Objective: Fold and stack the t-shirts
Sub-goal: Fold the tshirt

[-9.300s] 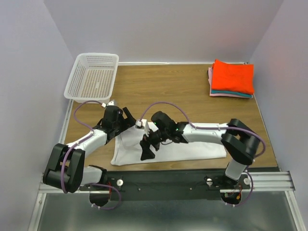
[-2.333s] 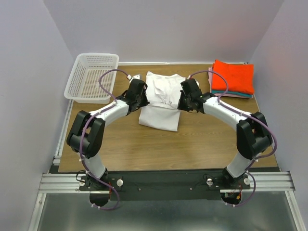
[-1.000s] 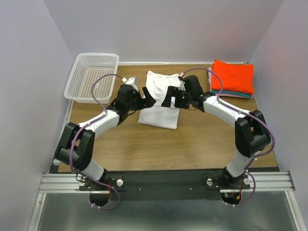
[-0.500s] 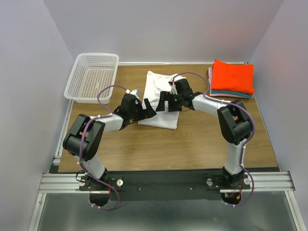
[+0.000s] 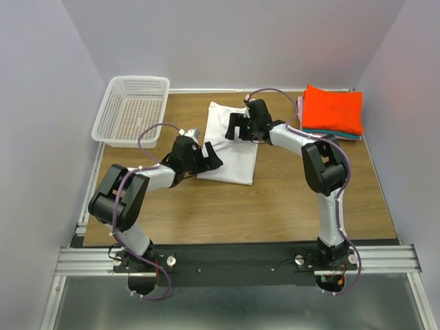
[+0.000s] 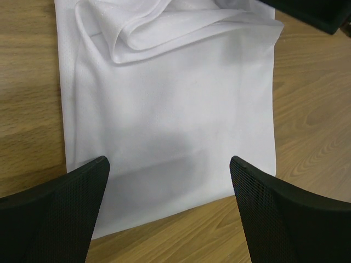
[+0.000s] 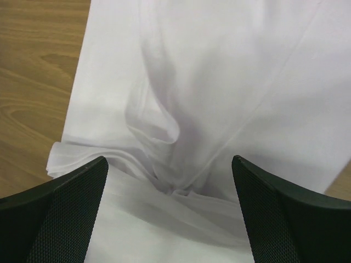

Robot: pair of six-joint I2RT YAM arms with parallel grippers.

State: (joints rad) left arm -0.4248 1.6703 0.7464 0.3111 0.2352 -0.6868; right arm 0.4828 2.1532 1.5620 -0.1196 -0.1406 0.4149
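The white t-shirt [image 5: 230,161] lies partly folded on the wooden table, a long strip with a rumpled fold across its middle. My left gripper [image 5: 210,159] is open at the shirt's near-left edge; the left wrist view shows the flat near part of the shirt [image 6: 175,120] between its fingers [image 6: 55,213]. My right gripper [image 5: 237,129] is open above the shirt's far half; the right wrist view shows bunched white cloth [image 7: 175,181] between its fingers [image 7: 290,219]. A folded stack with the orange-red shirt [image 5: 334,108] on top of teal and pink ones sits at the far right.
A white mesh basket [image 5: 133,108] stands at the far left corner. Bare wood table [image 5: 275,206] spreads in front of the shirt. Purple walls close in on the left and right.
Over the last second my right gripper has moved back over the shirt's far half and my left has slid to its near-left edge. Both stay open; the shirt lies still.
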